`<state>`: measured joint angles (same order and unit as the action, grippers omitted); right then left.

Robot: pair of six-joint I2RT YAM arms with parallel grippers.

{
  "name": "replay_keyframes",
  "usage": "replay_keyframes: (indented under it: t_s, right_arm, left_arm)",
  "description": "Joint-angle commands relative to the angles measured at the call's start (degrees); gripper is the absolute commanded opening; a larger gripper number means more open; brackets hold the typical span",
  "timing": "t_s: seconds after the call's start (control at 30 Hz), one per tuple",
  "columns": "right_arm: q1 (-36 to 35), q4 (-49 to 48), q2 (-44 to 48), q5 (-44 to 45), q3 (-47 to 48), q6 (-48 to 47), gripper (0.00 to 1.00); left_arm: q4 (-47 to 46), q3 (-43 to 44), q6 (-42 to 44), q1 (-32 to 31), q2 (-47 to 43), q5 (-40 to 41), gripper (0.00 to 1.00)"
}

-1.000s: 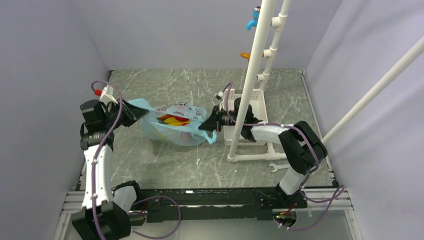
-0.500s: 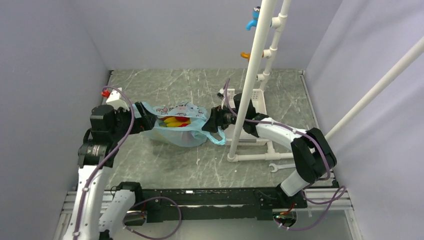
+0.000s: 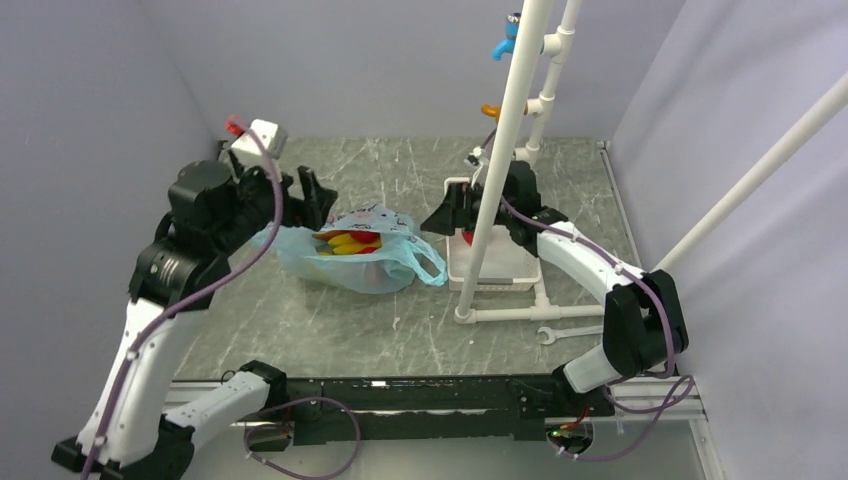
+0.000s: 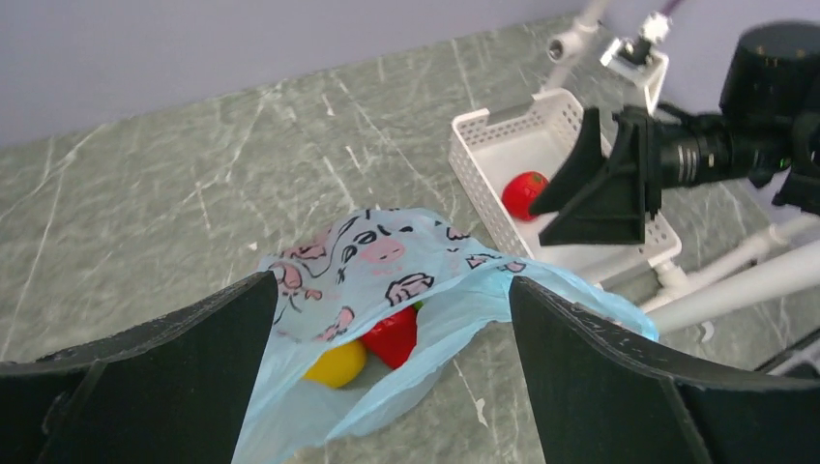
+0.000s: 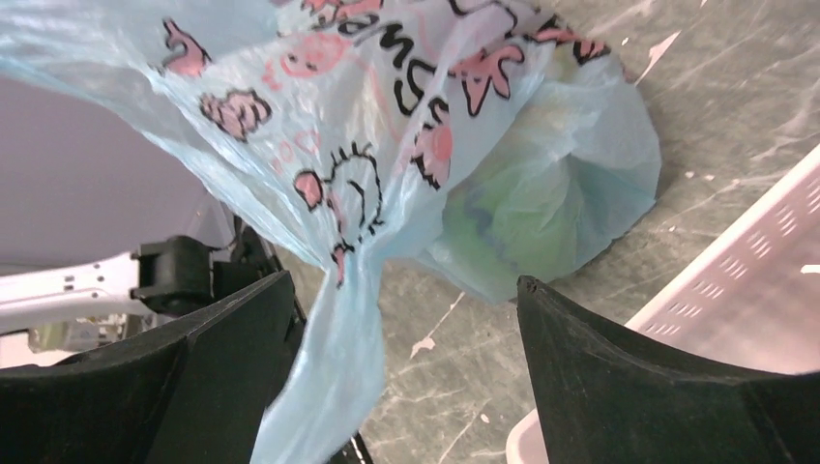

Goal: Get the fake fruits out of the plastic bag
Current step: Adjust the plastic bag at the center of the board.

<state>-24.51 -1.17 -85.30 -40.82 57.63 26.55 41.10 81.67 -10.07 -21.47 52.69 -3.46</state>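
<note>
Blue bag (image 4: 406, 280): one red piece (image 4: 392, 335), yellow pieces (image 3: 345, 243); basket (image 4: 481, 164): one tomato (image 4: 523, 193).

Lt-blue bag (image 3: 372, 276) slumped open; yellow/red fruits (image 3: 347, 241) inside.

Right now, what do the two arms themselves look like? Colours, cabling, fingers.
The left arm and right arm match: white link shells, black joint housings, and a thin purple cable looped loosely along each. The left gripper and right gripper have matte black, wedge-shaped fingers. The left wrist carries a white box with a red plug. No legible markings.
</note>
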Motion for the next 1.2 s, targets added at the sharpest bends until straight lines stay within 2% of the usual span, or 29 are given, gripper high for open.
replay_keyframes:
  t_s: [0.0,0.1,0.2,0.27,0.33,0.4,0.47,0.57,0.7,0.8,0.9,1.03,1.1,1.17]
  right_arm:
    - [1.4,3.6,1.8,-1.9,6.1,1.7,0.89]
    - [3.0,3.8,1.5,-3.6,8.7,2.3,0.89]
    - [1.9,6.6,0.5,-2.1,13.4,-0.8,0.84]
    - [0.5,5.6,-0.4,-2.6,14.7,-1.3,0.80]
    - [-0.2,2.0,-1.7,-5.7,14.4,0.6,0.74]
    - [-1.0,-1.0,-2.8,-7.8,14.0,2.4,0.65]
    - [-2.2,-2.6,-3.6,-8.5,13.7,3.0,0.61]
    - [-4.0,-4.2,-4.1,-8.6,13.2,2.4,0.60]
    - [-5.7,-7.8,-4.2,-10.2,12.3,2.7,0.57]
    - [-6.6,-8.1,-4.5,-11.6,12.5,1.6,0.50]
    - [-7.3,-5.8,-5.2,-12.4,13.5,-0.9,0.43]
    - [-7.7,-6.0,-4.8,-12.9,12.6,-1.6,0.40]
    - [-8.2,-7.1,-5.3,-14.3,12.1,-1.4,0.37]
    - [-9.1,-6.7,-6.4,-15.2,12.4,-3.0,0.35]
  left_arm:
    - [4.1,8.4,8.0,-1.7,9.1,-6.8,0.98]
    - [11.0,14.8,12.1,-2.7,18.4,-5.7,0.99]
    - [14.4,14.2,13.3,-2.8,23.9,-7.6,1.00]
    - [11.1,9.5,13.2,-2.8,23.9,-9.3,1.00]
    - [7.5,4.1,13.1,-2.8,22.4,-7.4,0.99]
    - [6.5,0.7,15.1,-2.9,21.2,-5.9,0.99]
    - [4.3,-2.6,17.5,-3.5,19.4,-6.6,0.99]
    - [-0.4,-7.3,19.7,-7.6,17.5,0.3,0.99]
    - [-0.1,-5.6,20.2,-8.7,21.8,9.2,0.99]
    - [2.3,-2.8,19.4,-8.7,25.8,15.0,0.93]
    - [3.3,-1.9,19.6,-8.7,28.2,14.5,0.85]
    - [2.2,-2.7,19.5,-8.7,28.4,13.4,0.77]
    - [1.0,-2.9,19.2,-8.7,28.3,14.4,0.65]
    - [1.1,-1.6,18.7,-8.6,29.2,15.0,0.47]
